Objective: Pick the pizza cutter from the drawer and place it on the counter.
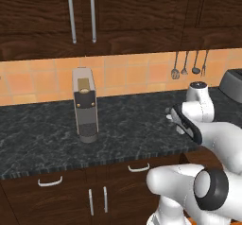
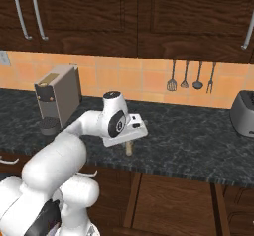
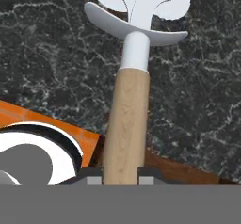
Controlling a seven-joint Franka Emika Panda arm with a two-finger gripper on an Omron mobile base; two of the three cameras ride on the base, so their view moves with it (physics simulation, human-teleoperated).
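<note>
I see my robot hand hovering over the front edge of the dark marbled bench (image 2: pixel 198 131), its fingers (image 3: pixel 121 180) closed tight on the tan wooden handle of the pizza cutter (image 3: pixel 127 119). In the hand view the handle rises from between the finger tips toward 12 o'clock, ending in a white collar, a curved guard and the round whitish wheel, all with marbled stone behind them. In the right base view the handle's end pokes down below the hand, close above the bench edge; whether it touches the stone I cannot tell.

A grey coffee machine (image 1: pixel 85 103) stands on the bench at about 9 o'clock from the hand in the left base view. Dark utensils (image 2: pixel 191 76) hang on the orange tiled wall at about 1 o'clock from the hand in the right base view, and a toaster (image 2: pixel 244 113) sits at 3 o'clock.

I judge the task well along: the cutter is out of the drawer and gripped over the bench. What is left is lowering it, letting go and pulling the hand away.
</note>
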